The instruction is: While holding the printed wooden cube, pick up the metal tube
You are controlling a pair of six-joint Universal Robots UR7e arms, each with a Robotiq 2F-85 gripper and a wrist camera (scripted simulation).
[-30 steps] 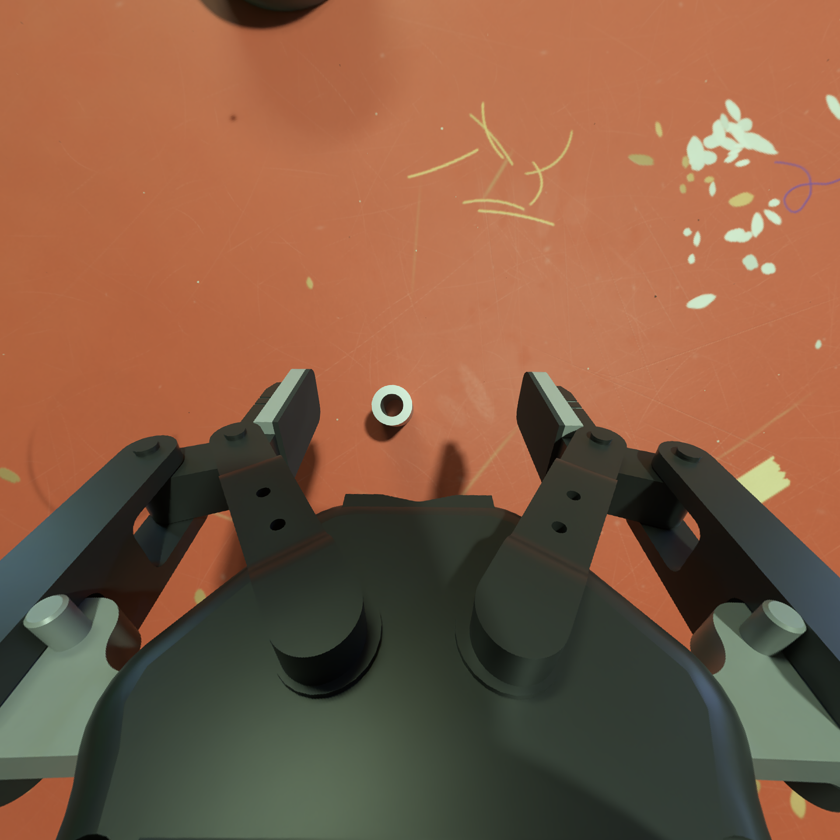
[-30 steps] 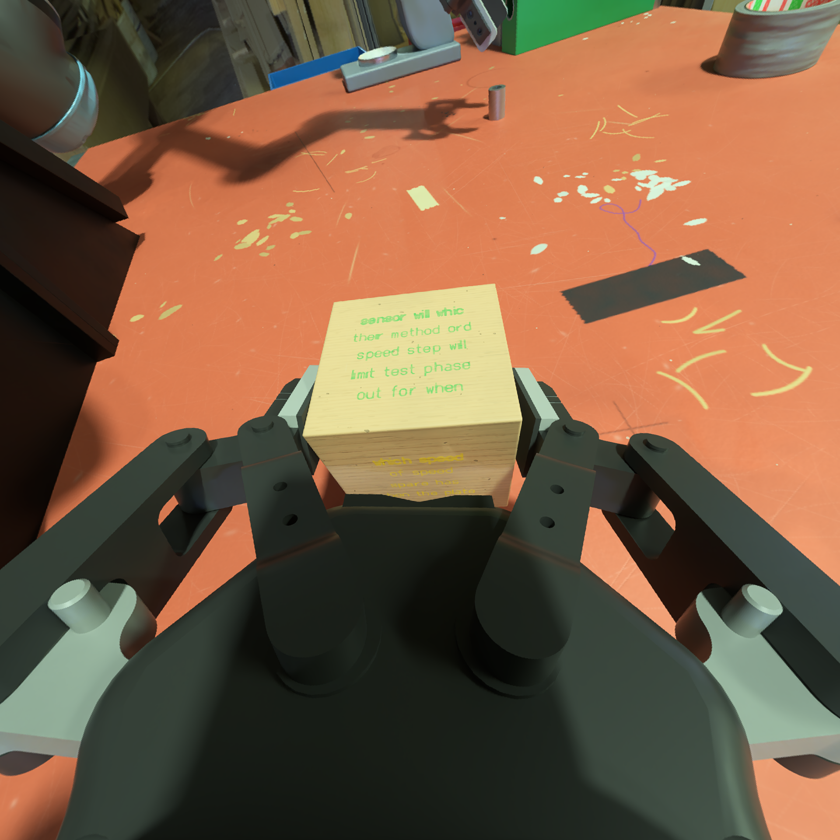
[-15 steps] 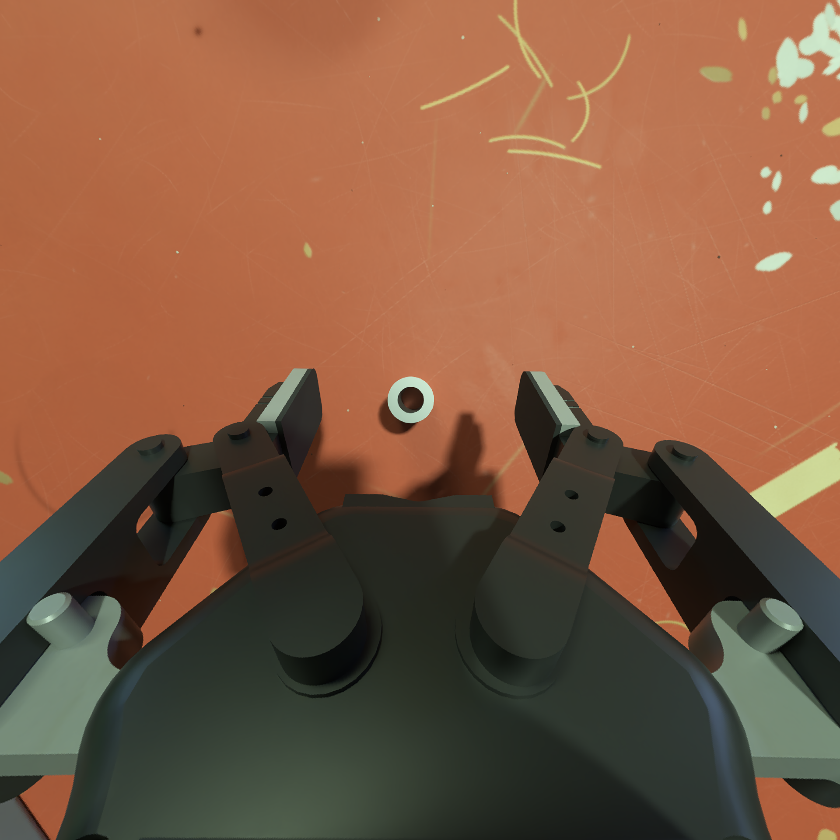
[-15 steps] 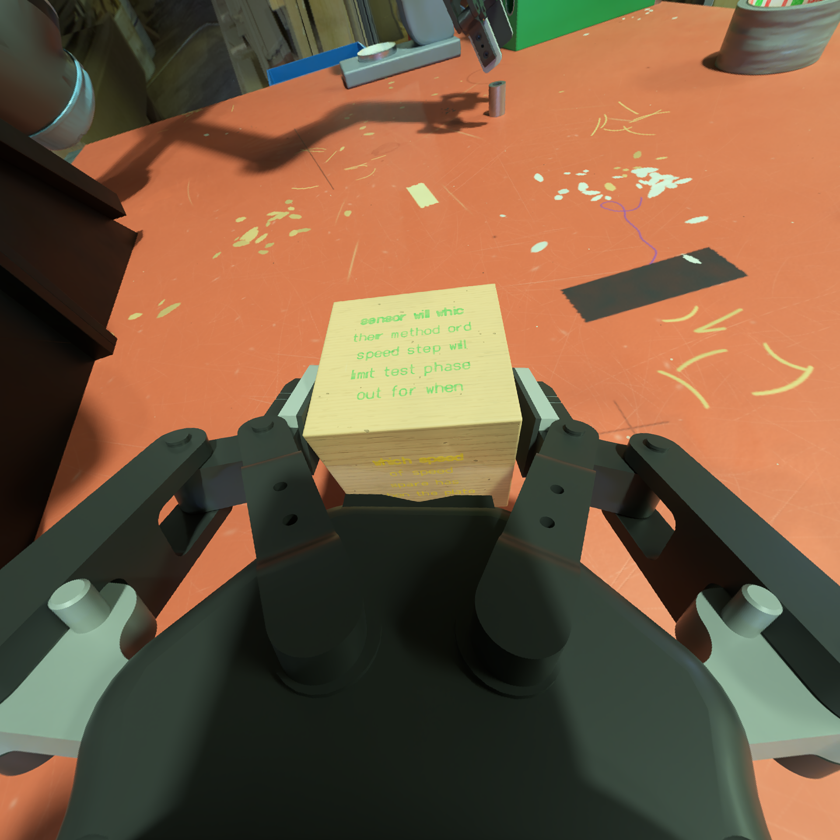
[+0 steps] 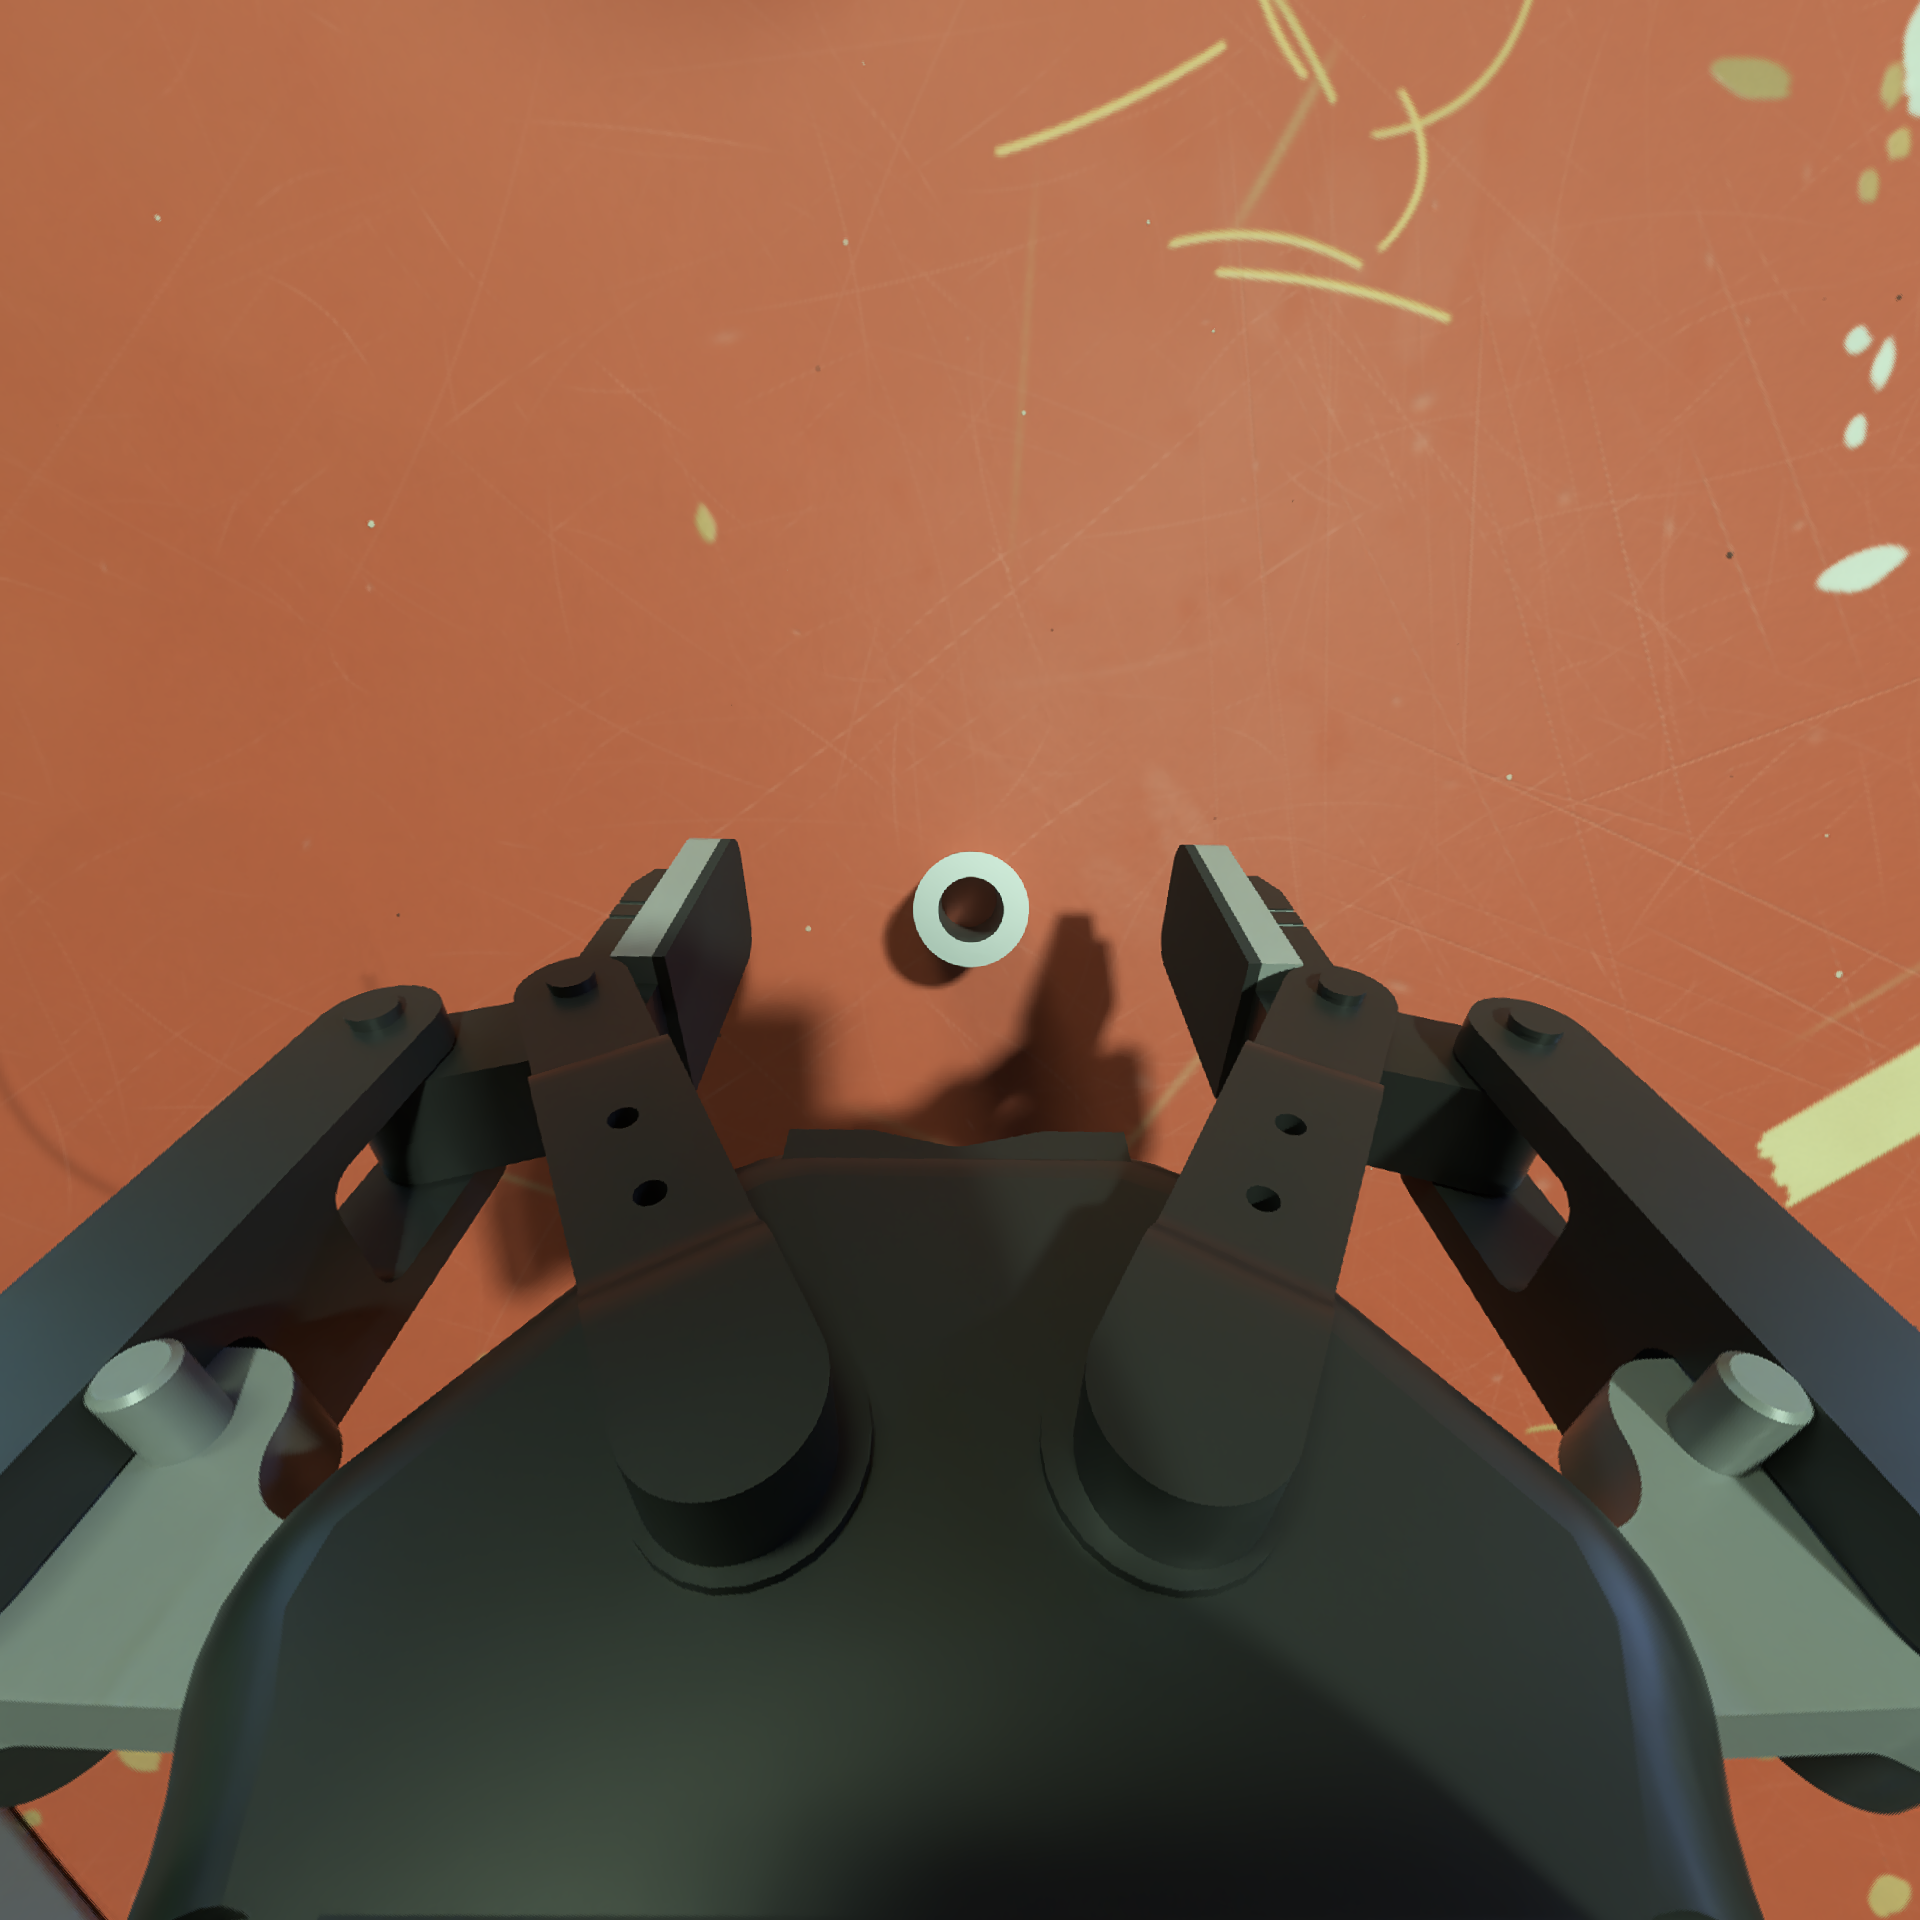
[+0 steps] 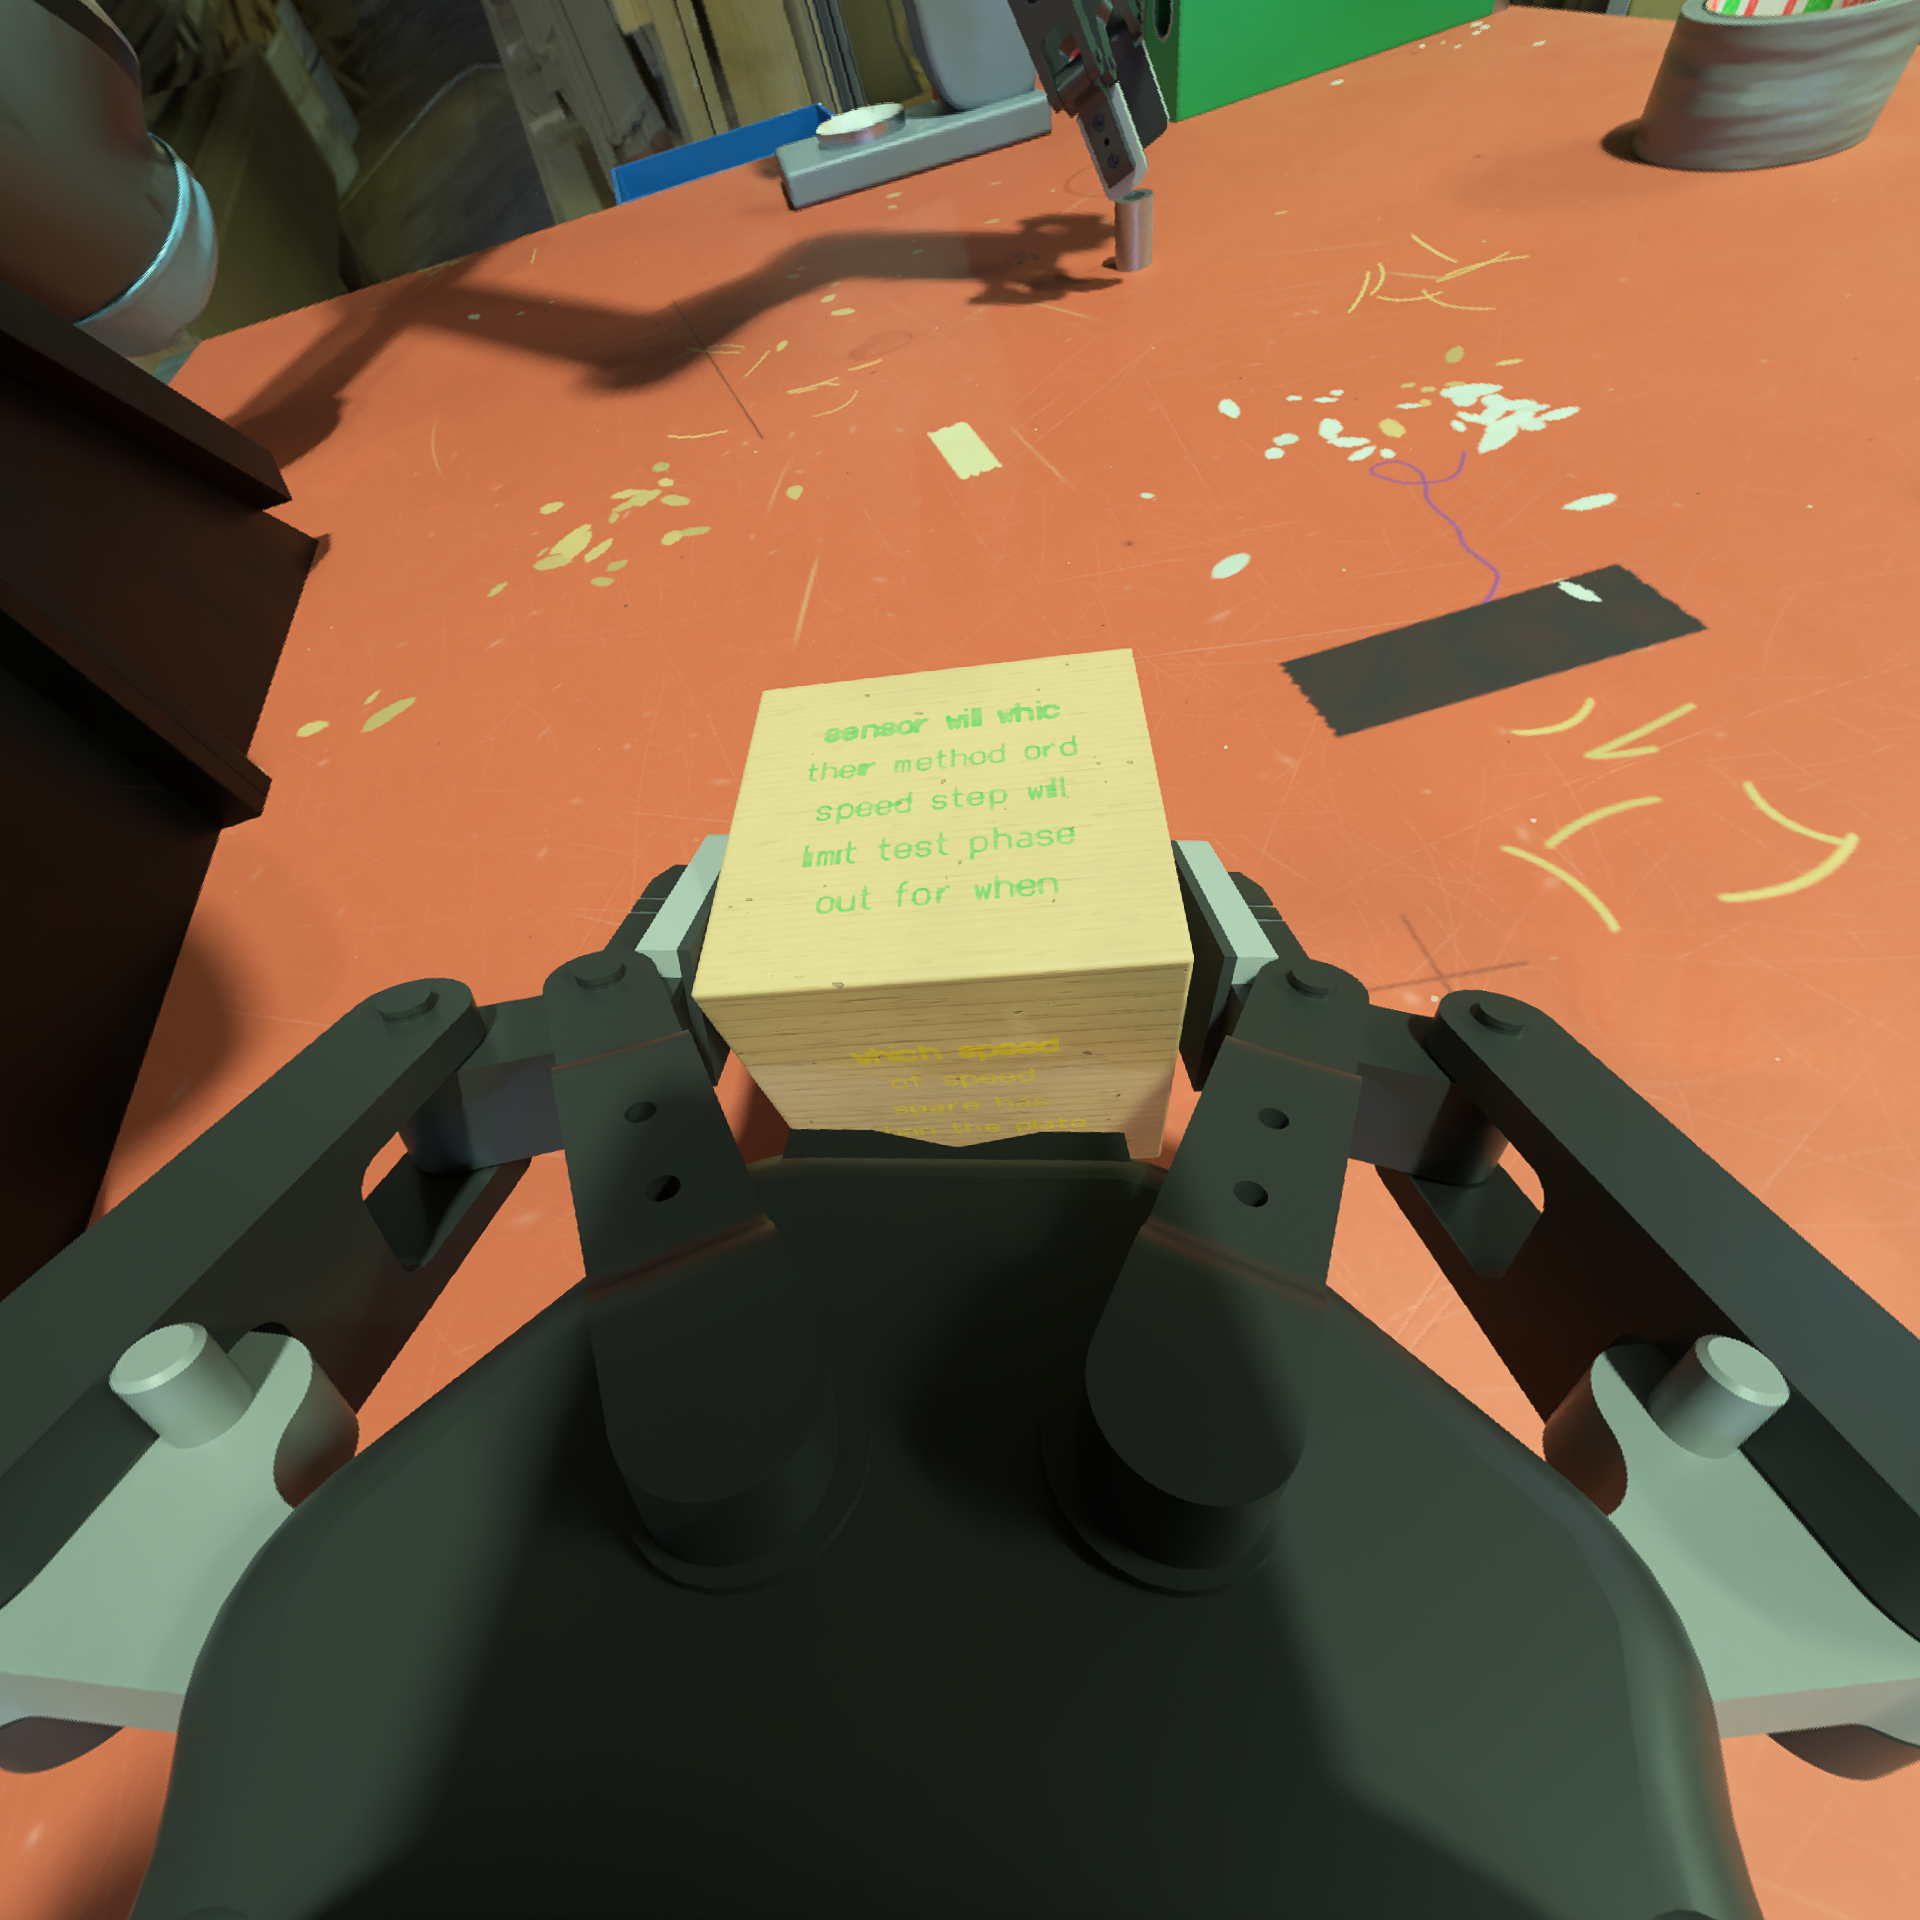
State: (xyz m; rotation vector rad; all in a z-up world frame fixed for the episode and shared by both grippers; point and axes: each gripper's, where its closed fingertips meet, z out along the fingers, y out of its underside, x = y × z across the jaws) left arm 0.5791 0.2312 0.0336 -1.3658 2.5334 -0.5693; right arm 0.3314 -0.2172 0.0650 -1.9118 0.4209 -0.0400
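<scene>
The metal tube (image 5: 970, 909) stands upright on the orange table and shows end-on as a pale ring in the left wrist view. My left gripper (image 5: 956, 914) is open, pointing straight down, with the tube between its fingers and untouched. In the right wrist view the tube (image 6: 1134, 231) stands far back, with the left gripper (image 6: 1117, 156) just above it. My right gripper (image 6: 951, 935) is shut on the printed wooden cube (image 6: 951, 821), a light block with green print on top, held above the table.
A black tape strip (image 6: 1491, 649) lies right of the cube. A tape roll (image 6: 1782, 88) stands at the back right, a green box (image 6: 1320, 42) and a grey base plate (image 6: 914, 140) at the back. A dark wooden shelf (image 6: 114, 665) stands at the left. Paint flecks and scratches mark the table.
My left gripper has come down over the tube, which now looks larger and lies centred between the open fingers. The right gripper and cube have not moved.
</scene>
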